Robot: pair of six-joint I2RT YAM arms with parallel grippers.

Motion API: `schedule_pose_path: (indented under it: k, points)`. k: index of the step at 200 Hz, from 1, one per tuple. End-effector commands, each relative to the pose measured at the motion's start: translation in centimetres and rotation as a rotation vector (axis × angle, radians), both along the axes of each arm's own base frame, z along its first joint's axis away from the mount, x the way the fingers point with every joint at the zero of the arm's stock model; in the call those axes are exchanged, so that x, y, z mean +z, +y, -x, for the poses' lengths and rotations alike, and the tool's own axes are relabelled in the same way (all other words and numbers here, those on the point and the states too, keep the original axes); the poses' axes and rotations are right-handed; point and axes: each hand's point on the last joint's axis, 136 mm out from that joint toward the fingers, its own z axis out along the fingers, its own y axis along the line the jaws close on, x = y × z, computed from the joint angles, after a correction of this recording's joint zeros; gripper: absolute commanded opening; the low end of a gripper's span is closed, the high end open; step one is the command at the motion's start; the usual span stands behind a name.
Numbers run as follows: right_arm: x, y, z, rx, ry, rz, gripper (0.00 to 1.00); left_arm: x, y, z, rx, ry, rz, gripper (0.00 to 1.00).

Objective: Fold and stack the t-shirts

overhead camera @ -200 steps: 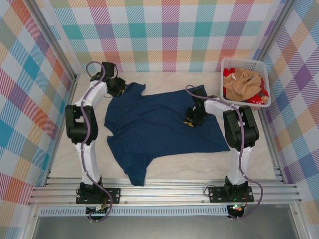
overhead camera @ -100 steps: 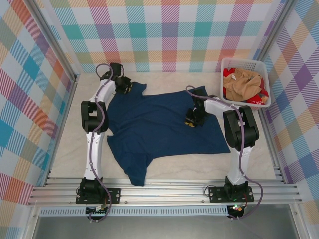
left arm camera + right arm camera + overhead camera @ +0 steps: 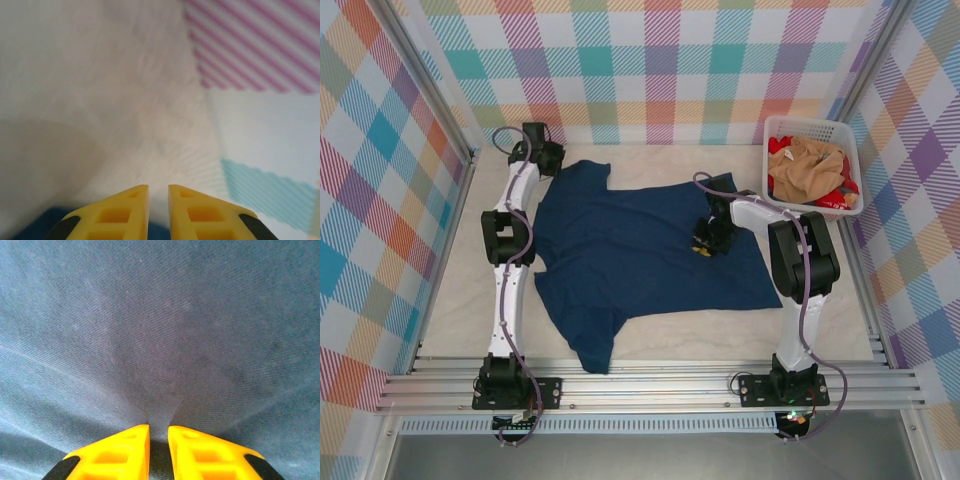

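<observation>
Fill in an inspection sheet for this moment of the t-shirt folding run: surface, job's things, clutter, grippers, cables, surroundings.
Surface: beige table, no spills seen.
Job's things: navy t-shirt spread mostly flat mid-table, print not showing, near-left part rumpled. The tan-orange t-shirt and red t-shirt are bundled in the white basket at the far right.
Clutter: nothing seen.
Grippers: left gripper at the navy shirt's far-left sleeve, jaws nearly together, holding nothing. The right gripper is part open on the shirt's right-middle, creases radiating from the fingertips.
Cables: purple-grey cables loop along both arms, no snag seen.
Surroundings: plaid walls on three sides and an aluminium rail at the near edge.
</observation>
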Motion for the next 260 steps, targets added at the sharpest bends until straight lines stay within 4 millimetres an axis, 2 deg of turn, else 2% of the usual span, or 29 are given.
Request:
schedule_pose_path:
  k: [1, 7, 17, 36, 44, 56, 78, 96, 108, 122, 156, 188, 205, 235, 245, 260]
  points:
    - [-2.5, -2.1, 4.3, 0.011, 0.156, 0.103, 0.19, 4.1, 1.2, -2.7, 0.050, -0.180, 0.059, 0.16]
    - [-2.5, -2.1, 4.4, 0.011, 0.157, 0.105, 0.19, 5.4, 1.0, -3.1, 0.040, -0.225, 0.064, 0.16]
    - [-2.6, -2.2, 4.5, 0.013, 0.159, 0.109, 0.19, 6.2, 0.5, -2.8, 0.018, -0.222, 0.068, 0.15]
    - [-2.7, -2.4, 4.8, 0.017, 0.161, 0.118, 0.19, 4.6, -1.5, 0.1, -0.036, -0.048, 0.099, 0.10]
    - [-2.8, -2.5, 4.8, 0.019, 0.162, 0.119, 0.19, 3.3, -2.4, 1.7, -0.055, 0.043, 0.110, 0.14]
    - [-3.0, -2.5, 4.9, 0.021, 0.166, 0.122, 0.19, 2.7, -3.9, 3.0, -0.093, 0.091, 0.114, 0.18]
    - [-3.3, -3.2, 5.3, 0.024, 0.181, 0.161, 0.18, 1.9, -6.2, 4.2, -0.111, 0.124, 0.105, 0.19]
    - [-3.4, -4.0, 5.7, 0.025, 0.192, 0.203, 0.18, 0.3, -7.2, 5.5, -0.129, 0.191, 0.066, 0.17]
    - [-3.3, -4.3, 5.8, 0.021, 0.187, 0.208, 0.19, -1.1, -7.2, 6.7, -0.134, 0.247, 0.036, 0.16]
    - [-3.1, -4.3, 5.5, 0.023, 0.174, 0.202, 0.20, -2.1, -6.3, 8.7, -0.120, 0.315, -0.047, 0.13]
    - [-2.7, -4.1, 4.6, 0.043, 0.156, 0.202, 0.22, -2.1, -4.7, 12.7, -0.096, 0.333, -0.121, 0.13]
    - [-2.5, -4.2, 4.3, 0.042, 0.156, 0.214, 0.22, -4.1, -4.3, 17.1, -0.115, 0.414, -0.128, 0.13]
    - [-2.5, -4.2, 4.5, 0.047, 0.159, 0.216, 0.22, -3.0, -3.5, 17.9, -0.103, 0.388, -0.159, 0.16]
    - [-2.7, -4.3, 4.8, 0.048, 0.160, 0.215, 0.21, 2.5, -2.8, 15.4, -0.156, 0.281, -0.271, 0.38]
    - [-2.8, -4.4, 4.9, 0.047, 0.163, 0.216, 0.21, 3.4, -2.3, 14.8, -0.179, 0.285, -0.331, 0.41]
    - [-2.8, -4.3, 5.0, 0.047, 0.163, 0.211, 0.21, 3.9, -1.5, 14.6, -0.220, 0.332, -0.429, 0.42]
